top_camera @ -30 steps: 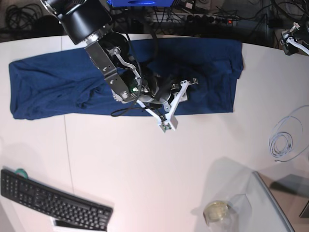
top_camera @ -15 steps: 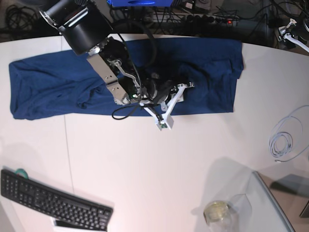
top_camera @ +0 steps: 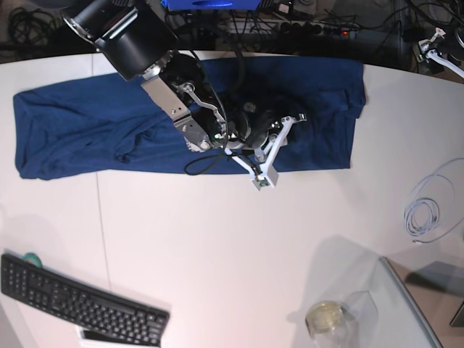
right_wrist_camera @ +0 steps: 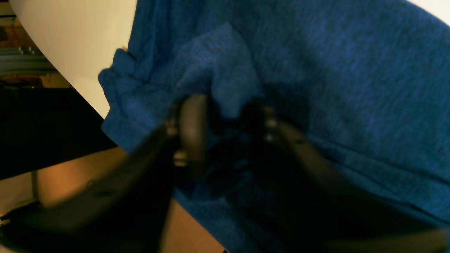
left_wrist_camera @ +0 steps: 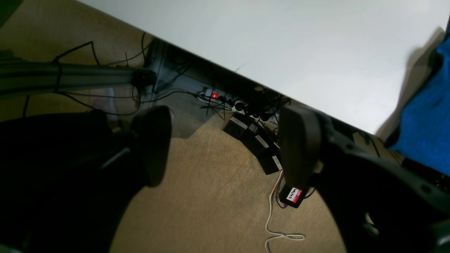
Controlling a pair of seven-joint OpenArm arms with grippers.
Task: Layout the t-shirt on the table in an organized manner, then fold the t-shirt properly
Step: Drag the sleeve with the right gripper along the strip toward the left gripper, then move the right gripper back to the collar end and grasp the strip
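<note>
The dark navy t-shirt (top_camera: 87,130) lies spread in a long band across the far part of the white table (top_camera: 232,254), creased around its middle. My right gripper (top_camera: 264,119) is held above the shirt's middle-right part. In the right wrist view its fingers (right_wrist_camera: 191,130) are closing around a raised fold of the t-shirt (right_wrist_camera: 225,80), close to a bunched shirt edge by the table's rim. My left gripper (left_wrist_camera: 226,146) hangs open and empty beyond the table (left_wrist_camera: 281,45) edge, above the floor. A strip of the t-shirt (left_wrist_camera: 429,116) shows at that view's right.
A black keyboard (top_camera: 80,301) lies at the near left. A coiled white cable (top_camera: 424,210) sits at the right, with a glass panel (top_camera: 409,308) and a round jar (top_camera: 326,317) at the near right. Cables and a power strip (left_wrist_camera: 218,96) lie on the floor.
My right gripper has shifted a little to the right over the shirt and its jaws are closing toward a fold of cloth. The left arm has not moved.
</note>
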